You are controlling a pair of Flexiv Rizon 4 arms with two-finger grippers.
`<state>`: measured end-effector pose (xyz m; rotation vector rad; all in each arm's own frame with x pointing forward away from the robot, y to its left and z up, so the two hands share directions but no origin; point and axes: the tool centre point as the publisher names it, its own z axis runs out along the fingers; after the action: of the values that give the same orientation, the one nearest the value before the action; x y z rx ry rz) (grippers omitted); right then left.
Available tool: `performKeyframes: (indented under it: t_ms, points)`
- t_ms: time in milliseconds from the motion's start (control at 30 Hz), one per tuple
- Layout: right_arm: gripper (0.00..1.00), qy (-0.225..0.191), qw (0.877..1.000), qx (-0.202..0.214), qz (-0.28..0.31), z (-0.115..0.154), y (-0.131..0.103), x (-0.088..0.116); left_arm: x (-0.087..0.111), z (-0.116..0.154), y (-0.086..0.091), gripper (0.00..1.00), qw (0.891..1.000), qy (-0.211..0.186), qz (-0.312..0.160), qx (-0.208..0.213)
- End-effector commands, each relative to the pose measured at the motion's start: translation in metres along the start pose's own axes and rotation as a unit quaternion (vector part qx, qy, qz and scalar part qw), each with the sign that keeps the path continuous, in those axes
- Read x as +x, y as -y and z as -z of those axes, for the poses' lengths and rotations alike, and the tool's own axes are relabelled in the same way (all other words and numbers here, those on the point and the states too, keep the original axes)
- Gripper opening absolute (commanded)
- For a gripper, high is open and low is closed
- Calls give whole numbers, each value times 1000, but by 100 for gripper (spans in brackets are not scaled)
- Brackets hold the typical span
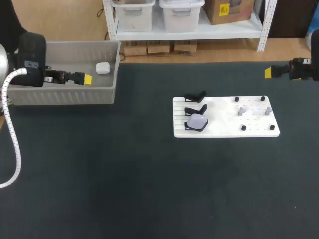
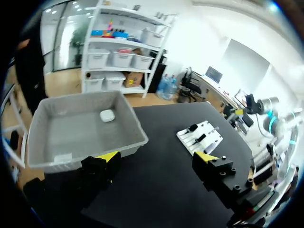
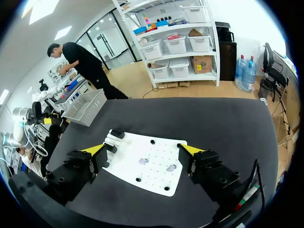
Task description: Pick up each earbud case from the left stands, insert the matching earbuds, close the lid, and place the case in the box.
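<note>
A white board [image 1: 224, 125] in the middle of the table carries three black stands along its left edge. The two farther stands [image 1: 195, 96] are bare; the nearest one bears a lavender earbud case [image 1: 197, 121]. Two grey earbuds [image 1: 241, 110] lie on the board's right half, also in the right wrist view [image 3: 142, 161]. A white case [image 1: 102, 67] lies in the grey box [image 1: 65, 94] at the far left. My left gripper [image 1: 82, 78] hangs open over the box, empty [image 2: 159, 159]. My right gripper [image 1: 269, 72] is open at the far right, empty, well back from the board [image 3: 143, 150].
Several black pegs [image 1: 243, 128] stand on the board's right half around the earbuds. The box [image 2: 61, 137] holds the white case [image 2: 107, 115] and a second white object near its near wall. Dark table surface surrounds the board [image 3: 128, 172] on all sides.
</note>
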<state>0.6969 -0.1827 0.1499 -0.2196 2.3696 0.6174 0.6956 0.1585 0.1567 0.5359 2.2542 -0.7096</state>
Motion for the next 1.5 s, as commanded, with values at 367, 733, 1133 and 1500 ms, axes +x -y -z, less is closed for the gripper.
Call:
performKeyframes:
  t_ms: [367,733,1133,1500]
  points:
    - [100,0,1000,-1,0,-1,1,0,-2,-4,24,100,951,65,-168,250]
    - [100,0,1000,-1,0,-1,1,0,5,-21,35,100,937,40,-222,265]
    - [100,0,1000,-1,0,-1,1,0,0,-20,29,100,936,47,-236,257]
    - [100,0,1000,-1,0,-1,1,0,11,-60,53,100,890,12,-350,292]
